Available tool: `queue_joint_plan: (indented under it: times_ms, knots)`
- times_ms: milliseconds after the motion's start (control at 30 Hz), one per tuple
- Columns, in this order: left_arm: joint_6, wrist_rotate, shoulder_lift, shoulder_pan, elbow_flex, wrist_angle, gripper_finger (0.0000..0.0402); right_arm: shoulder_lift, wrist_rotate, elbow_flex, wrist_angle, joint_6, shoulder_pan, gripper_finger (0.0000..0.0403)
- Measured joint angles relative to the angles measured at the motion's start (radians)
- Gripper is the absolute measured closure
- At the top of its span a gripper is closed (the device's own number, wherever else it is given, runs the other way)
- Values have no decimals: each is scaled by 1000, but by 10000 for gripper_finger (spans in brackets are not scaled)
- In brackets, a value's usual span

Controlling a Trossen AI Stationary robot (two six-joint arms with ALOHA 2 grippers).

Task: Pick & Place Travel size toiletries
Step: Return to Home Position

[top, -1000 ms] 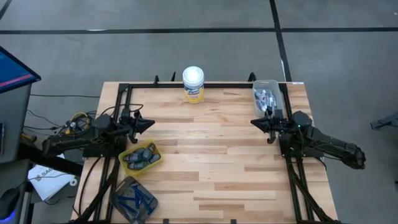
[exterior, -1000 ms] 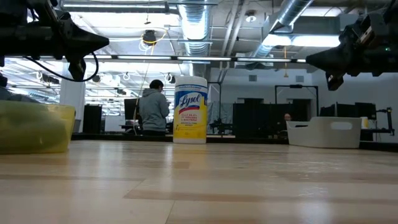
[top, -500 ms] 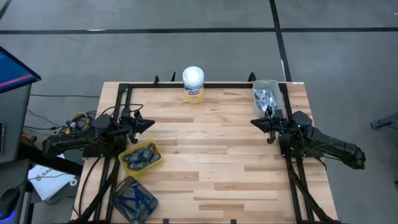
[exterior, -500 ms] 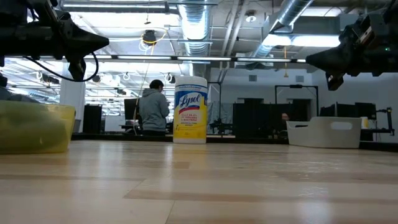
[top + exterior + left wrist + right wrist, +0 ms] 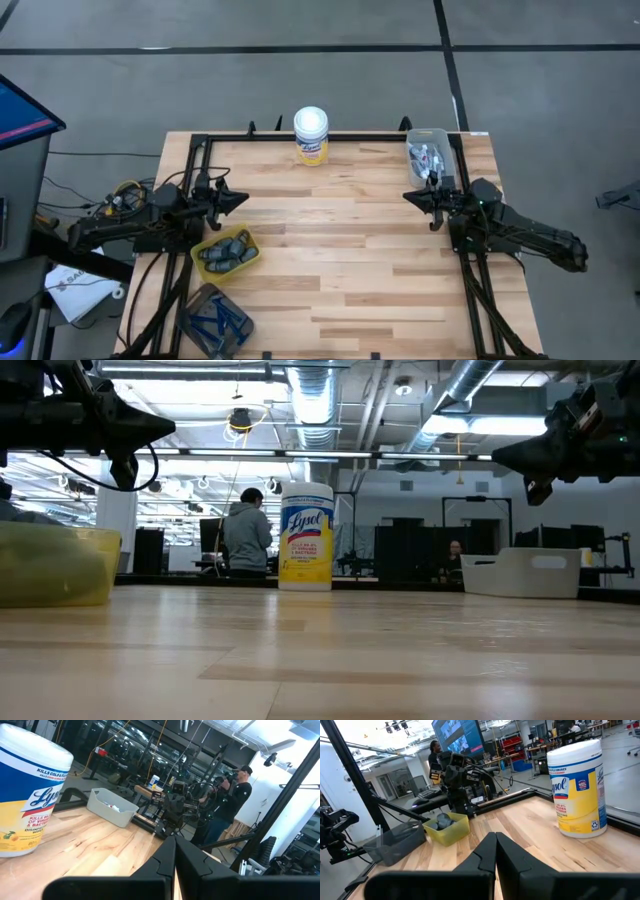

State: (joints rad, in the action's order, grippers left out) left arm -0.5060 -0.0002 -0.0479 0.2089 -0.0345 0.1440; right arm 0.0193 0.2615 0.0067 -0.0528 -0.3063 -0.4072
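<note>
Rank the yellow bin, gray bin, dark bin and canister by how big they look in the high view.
1. Dark bin: largest.
2 and 3. Yellow bin and gray bin: they look alike, so they are not ranked.
4. Canister: smallest, though it stands tall, so its top is nearer the camera.

Table (image 5: 340, 260): light wood planks, pale and honey tones mixed, with a black frame (image 5: 200, 140) round the edge. Canister (image 5: 311, 135): white lid and body, yellow label, blue lettering. Yellow bin (image 5: 256, 256) holds dark grey sticks (image 5: 225, 252). Dark grey bin (image 5: 190, 310) holds blue sticks (image 5: 218, 322). Pale grey bin (image 5: 452, 150), translucent, holds white tubes (image 5: 428, 160) with dark markings. Left arm (image 5: 140, 225) and right arm (image 5: 520, 232) are both black. Floor (image 5: 300, 60): grey with black lines.
</note>
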Motion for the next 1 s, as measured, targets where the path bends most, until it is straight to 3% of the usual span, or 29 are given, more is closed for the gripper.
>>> queue_joint_plan:
  times_ms: [1000]
  knots:
    - [0, 0, 0, 0, 0, 15, 400, 0, 0, 0, 0, 0, 0, 403]
